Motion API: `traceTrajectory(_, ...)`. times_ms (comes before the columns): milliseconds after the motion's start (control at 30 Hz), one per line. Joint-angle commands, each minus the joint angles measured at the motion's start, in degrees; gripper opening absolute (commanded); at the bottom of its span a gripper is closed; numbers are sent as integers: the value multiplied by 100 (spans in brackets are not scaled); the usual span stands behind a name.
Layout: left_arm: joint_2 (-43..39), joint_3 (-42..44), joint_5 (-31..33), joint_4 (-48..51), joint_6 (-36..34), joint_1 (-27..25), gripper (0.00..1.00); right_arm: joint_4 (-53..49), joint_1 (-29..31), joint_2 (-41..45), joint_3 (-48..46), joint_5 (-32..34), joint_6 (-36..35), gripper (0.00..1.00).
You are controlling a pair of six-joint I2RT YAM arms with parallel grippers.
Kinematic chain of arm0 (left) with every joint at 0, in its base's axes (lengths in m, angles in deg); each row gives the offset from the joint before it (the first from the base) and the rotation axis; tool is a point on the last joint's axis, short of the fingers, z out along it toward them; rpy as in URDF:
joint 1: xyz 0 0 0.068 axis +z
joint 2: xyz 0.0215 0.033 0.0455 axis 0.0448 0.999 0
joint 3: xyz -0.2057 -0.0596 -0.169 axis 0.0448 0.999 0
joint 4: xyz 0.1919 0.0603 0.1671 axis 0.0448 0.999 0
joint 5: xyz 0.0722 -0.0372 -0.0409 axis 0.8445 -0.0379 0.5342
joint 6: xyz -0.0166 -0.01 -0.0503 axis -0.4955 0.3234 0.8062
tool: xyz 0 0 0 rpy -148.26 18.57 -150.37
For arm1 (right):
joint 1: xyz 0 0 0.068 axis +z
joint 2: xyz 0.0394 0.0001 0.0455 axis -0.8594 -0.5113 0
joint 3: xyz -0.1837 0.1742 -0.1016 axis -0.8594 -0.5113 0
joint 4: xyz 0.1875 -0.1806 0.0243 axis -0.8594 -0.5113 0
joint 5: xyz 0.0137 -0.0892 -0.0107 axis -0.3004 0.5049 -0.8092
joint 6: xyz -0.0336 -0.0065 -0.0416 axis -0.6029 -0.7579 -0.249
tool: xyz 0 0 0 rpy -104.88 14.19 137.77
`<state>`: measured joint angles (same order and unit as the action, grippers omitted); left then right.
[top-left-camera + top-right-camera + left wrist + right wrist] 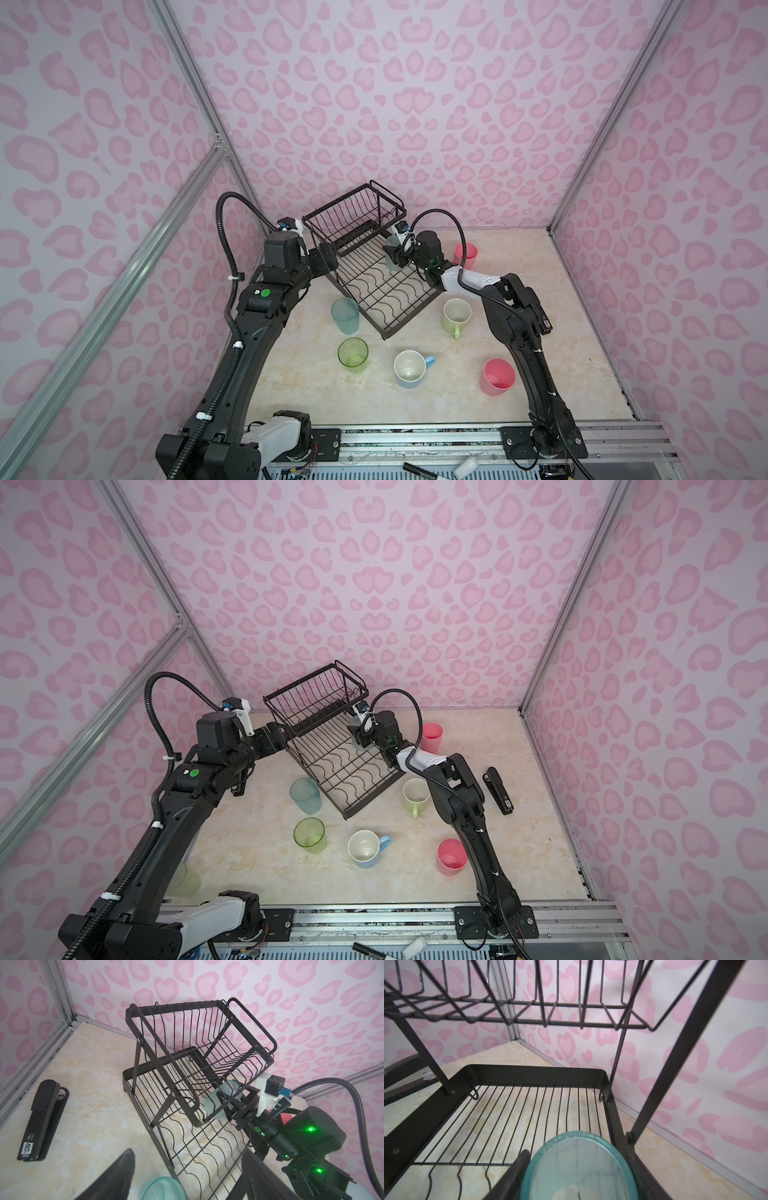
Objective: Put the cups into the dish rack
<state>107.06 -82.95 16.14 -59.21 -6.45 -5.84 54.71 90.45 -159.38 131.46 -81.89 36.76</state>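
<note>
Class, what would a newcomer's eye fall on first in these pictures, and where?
The black dish rack stands at the table's back centre against pink heart-spotted walls. The right gripper holds a frosted tumbler at the lower tray's edge, below the raised basket. Bright cups stand scattered in front.

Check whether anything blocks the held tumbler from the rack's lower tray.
Nothing visible does. The tray ahead of the tumbler is bare wire; the upper basket hangs above, and a strut passes close beside it.
</note>
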Motion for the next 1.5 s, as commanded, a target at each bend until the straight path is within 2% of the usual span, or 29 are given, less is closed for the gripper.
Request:
traceTrajectory(0,-20,34,-66,-234,4,32,83,-191,21,-110,28,-45,-227,49)
traceTrajectory(400,-4,81,-72,-282,21,76,82,-108,26,-291,202,61,-333,51)
traceTrajectory(733,-61,226,-22,-370,48,109,82,-403,96,-417,475,88,-522,57)
traceTrajectory(1267,-139,381,127,-433,-10,189,83,185,130,-313,166,375,-530,89)
traceTrajectory(1467,-157,381,163,-425,-40,190,84,437,132,-105,-67,489,-520,94)
